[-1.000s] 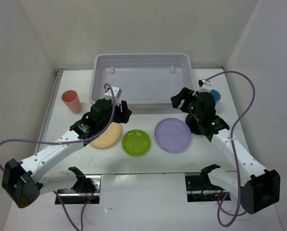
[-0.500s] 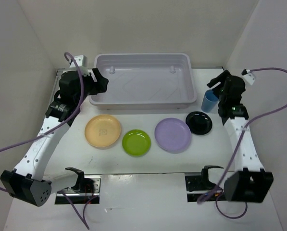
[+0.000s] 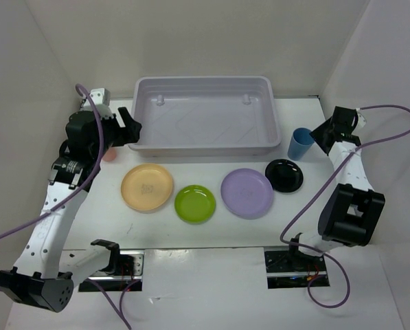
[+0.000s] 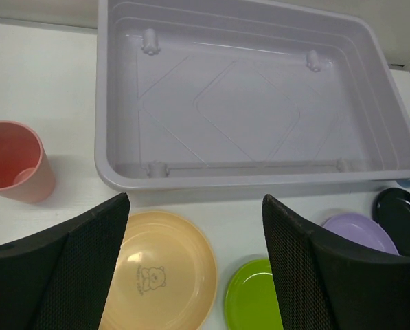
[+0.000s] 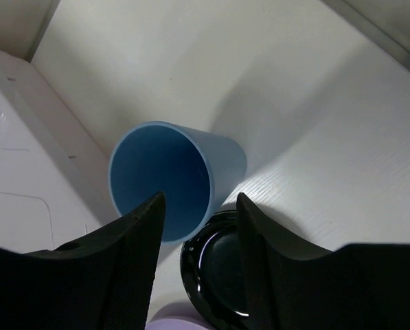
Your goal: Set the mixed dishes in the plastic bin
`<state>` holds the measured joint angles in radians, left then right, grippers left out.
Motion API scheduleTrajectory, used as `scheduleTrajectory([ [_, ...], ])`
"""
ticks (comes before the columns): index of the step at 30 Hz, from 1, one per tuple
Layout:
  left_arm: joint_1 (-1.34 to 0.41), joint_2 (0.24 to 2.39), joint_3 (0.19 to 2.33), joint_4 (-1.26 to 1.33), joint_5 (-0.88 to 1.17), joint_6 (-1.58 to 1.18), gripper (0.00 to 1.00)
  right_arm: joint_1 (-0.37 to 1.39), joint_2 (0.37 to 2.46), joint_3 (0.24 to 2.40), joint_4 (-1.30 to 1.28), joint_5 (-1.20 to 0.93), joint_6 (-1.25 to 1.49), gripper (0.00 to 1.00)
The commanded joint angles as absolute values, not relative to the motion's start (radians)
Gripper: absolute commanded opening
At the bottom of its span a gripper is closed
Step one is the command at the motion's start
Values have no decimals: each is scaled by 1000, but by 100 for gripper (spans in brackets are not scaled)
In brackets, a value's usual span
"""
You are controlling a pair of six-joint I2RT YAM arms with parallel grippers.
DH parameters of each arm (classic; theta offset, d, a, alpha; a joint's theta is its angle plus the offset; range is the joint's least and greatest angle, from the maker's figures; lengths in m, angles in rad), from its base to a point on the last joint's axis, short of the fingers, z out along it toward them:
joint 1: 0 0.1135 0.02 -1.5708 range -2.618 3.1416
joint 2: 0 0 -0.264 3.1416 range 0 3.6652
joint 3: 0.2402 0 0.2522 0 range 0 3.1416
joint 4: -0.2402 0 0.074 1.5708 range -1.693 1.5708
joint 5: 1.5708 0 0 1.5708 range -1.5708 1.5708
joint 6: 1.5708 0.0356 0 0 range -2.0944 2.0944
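Note:
The plastic bin [image 3: 141, 93] [image 4: 107, 103] stands at the back centre. In front of it lie an orange plate [image 3: 147, 187] [image 4: 167, 265], a green plate [image 3: 195, 203] [image 4: 253, 297], a lilac plate [image 3: 246, 192] [image 4: 359, 232] and a black plate [image 3: 284, 174] [image 5: 215, 275]. The coral cup [image 4: 16, 161] stands upright left of the bin, mostly hidden behind my left arm in the top view. My left gripper [image 3: 129, 130] [image 4: 194, 203] hovers open by the bin's left front corner. The blue cup [image 3: 300, 143] [image 5: 184, 172] stands right of the bin. My right gripper [image 3: 323, 135] [image 5: 199, 203] is open just right of it, holding nothing.
White walls close in the table on the left, back and right, the right one near the blue cup. Purple cables [image 3: 390, 117] loop off both arms. Two black mounts [image 3: 112, 258] sit at the near edge.
My left arm swung from the orange plate back to the bin's left corner, jaws widening. My right arm moved from near the black plate out to the blue cup's right side, jaws narrowing.

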<state>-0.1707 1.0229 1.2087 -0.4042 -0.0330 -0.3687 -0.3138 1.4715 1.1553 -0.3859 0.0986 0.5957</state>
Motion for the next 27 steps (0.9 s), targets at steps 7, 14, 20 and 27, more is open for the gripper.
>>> scheduleTrajectory([
  [7, -164, 986, 1169, -394, 11, -345, 86, -268, 1548, 1197, -417, 129, 575, 55],
  [14, -155, 997, 1169, -394, 23, -336, 91, -249, 1632, 1227, -429, 143, 575, 2],
  [20, -146, 988, 1169, -394, 14, -327, 91, -167, 1534, 1293, -500, 242, 562, 0],
  [27, -126, 997, 1169, -394, 38, -327, 92, 118, 1430, 1518, -546, 328, 538, 0],
])
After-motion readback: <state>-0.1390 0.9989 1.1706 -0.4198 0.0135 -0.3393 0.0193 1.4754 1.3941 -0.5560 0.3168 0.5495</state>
